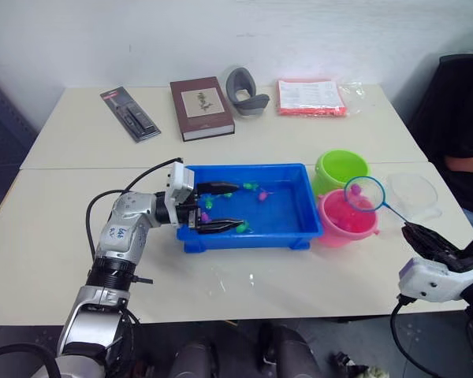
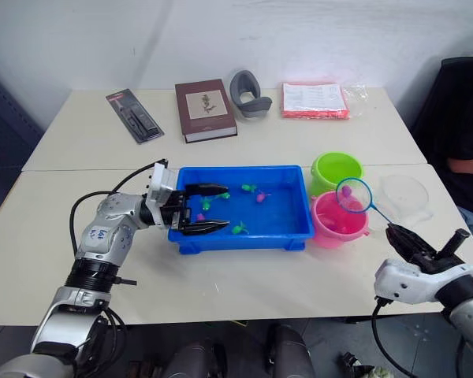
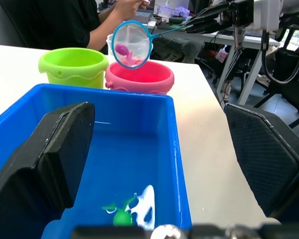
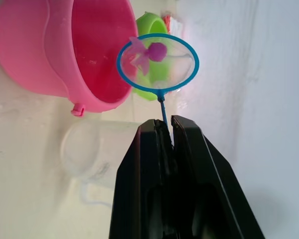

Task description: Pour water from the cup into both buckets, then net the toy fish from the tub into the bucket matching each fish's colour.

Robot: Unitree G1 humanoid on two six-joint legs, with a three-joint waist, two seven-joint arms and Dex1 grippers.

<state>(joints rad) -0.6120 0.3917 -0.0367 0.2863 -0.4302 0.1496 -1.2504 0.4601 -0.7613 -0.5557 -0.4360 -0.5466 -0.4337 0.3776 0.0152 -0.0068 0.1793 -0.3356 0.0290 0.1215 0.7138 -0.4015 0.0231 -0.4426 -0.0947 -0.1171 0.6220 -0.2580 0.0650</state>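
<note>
Right wrist view: right pincer (image 4: pixel 168 130) clamps the net (image 4: pixel 158 63) handle; hoop with pink fish (image 4: pixel 154 52) hangs above pink bucket (image 4: pixel 45 55) rim; left pincer (image 1: pixel 218 207) wide

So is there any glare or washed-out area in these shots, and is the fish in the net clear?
Right wrist view: the far side bleaches to white, yet the pink fish in the net reads clearly. Left wrist view: white glare on the tub water.
</note>
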